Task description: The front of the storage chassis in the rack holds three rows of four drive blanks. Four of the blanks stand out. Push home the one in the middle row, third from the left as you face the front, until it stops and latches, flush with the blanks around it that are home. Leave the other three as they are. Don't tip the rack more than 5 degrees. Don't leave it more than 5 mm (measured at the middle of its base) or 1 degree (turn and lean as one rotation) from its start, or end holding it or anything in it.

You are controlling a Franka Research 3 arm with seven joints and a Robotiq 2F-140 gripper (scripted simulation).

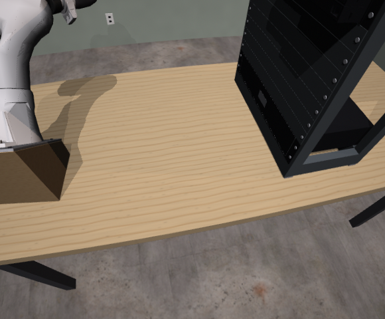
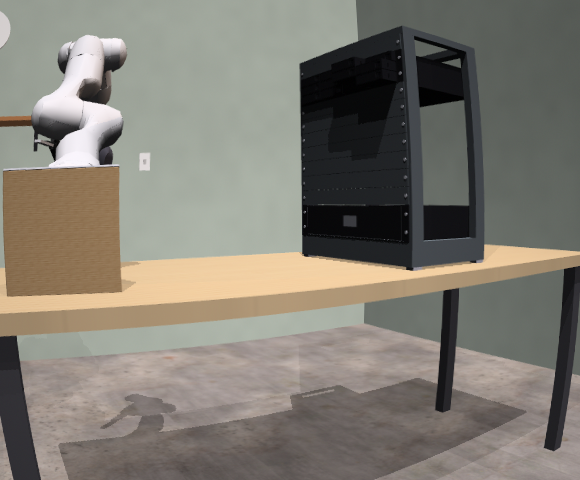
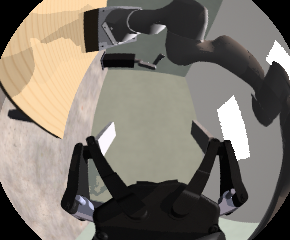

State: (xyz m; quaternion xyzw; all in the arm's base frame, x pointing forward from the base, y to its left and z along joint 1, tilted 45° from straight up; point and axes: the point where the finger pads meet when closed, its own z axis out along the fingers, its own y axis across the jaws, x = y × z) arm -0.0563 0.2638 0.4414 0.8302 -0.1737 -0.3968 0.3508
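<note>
Arm (image 2: 81,111) sits folded on a brown pedestal box (image 2: 62,229) at the left end of the wooden bench (image 1: 172,137). Links are coiled tight above the box; none of the arm reaches out over the bench top.

Gripper (image 3: 155,160): seen best in the wrist view, fingers spread to full width, nothing between them. One fingertip pad (image 3: 81,206) shows pale at lower left. Through the gap the camera sees grey-green wall, with the arm's own links curving across the upper part of the view and a slice of bench at upper left. The rack does not appear in that view.

Rack (image 2: 413,155): black open-frame unit standing upright at the right end of the bench, well apart from the pedestal box. Its front face (image 2: 352,144) is dark, lined with thin horizontal panels and a column of screw heads down each post. A lower bay (image 2: 355,223) near the base carries a small grey label plate (image 2: 349,221).

Storage chassis and drive blanks: presumably in the darker upper part of the front face, but the face is too dark in both the exterior and top views to make out rows or individual blanks. Cannot tell which ones stand proud, nor pick out the middle-row, third-from-left target.

Shadow of the arm (image 1: 83,99) falls on the bench just beside the box.
</note>
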